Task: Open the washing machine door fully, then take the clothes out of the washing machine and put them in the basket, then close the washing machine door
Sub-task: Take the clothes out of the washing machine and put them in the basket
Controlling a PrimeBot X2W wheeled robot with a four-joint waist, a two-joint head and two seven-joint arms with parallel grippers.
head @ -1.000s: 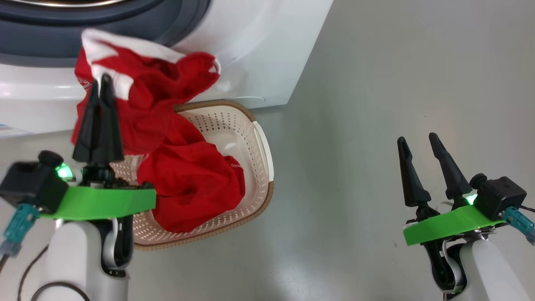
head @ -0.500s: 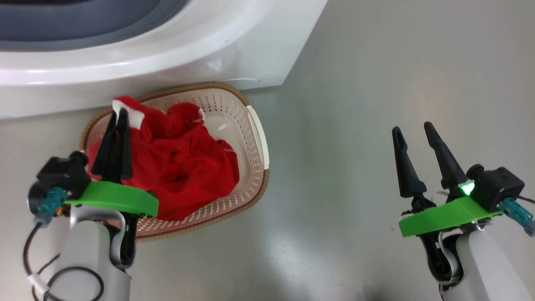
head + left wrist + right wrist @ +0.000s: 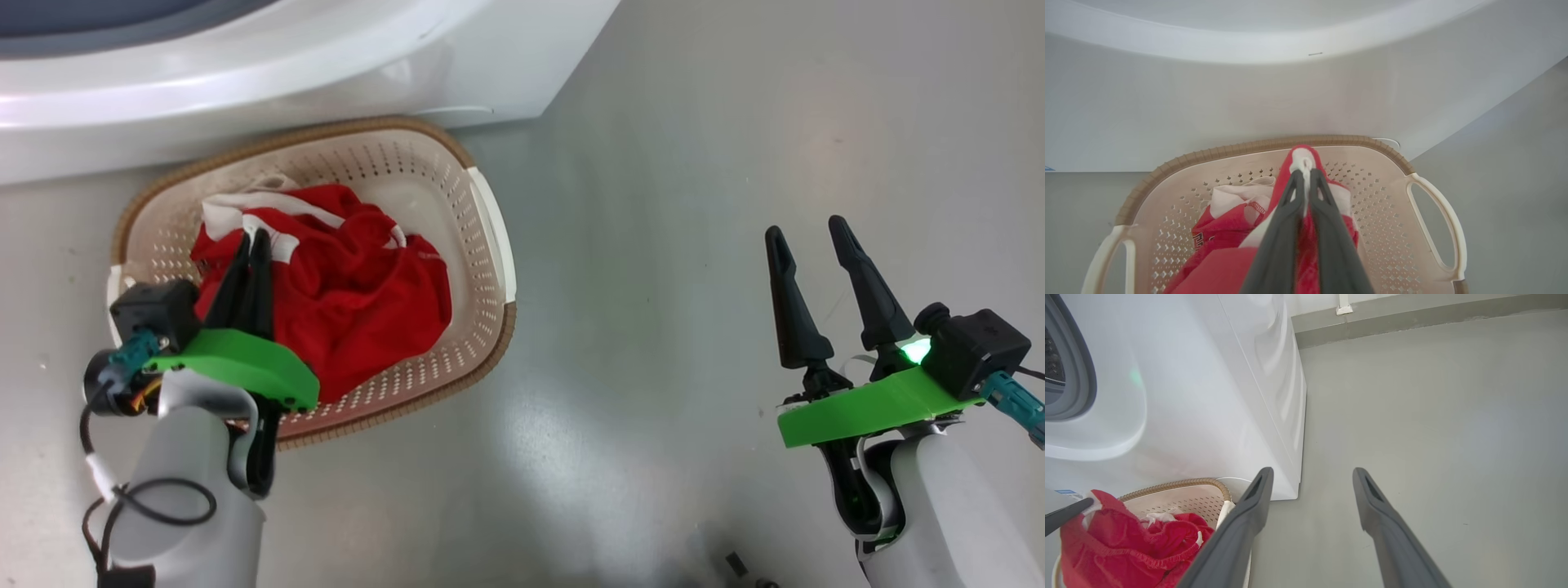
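Observation:
The clothes, red with white trim, lie bunched in the cream basket on the floor. The basket stands against the front of the white washing machine. My left gripper reaches down into the basket and is shut on a fold of the clothes. In the left wrist view the left gripper pinches white trim, with the clothes below in the basket. My right gripper hangs open over bare floor to the right, holding nothing. The washing machine door is out of view.
The grey rubber ring of the machine's opening shows at the left of the right wrist view. Grey floor stretches to the right of the machine and basket. A wall base runs behind. A cable loops at my left forearm.
My left gripper has come down from beside the machine's opening, lowering the hanging red clothes into the basket, and stays shut. The head camera has tilted down. The right gripper is unchanged.

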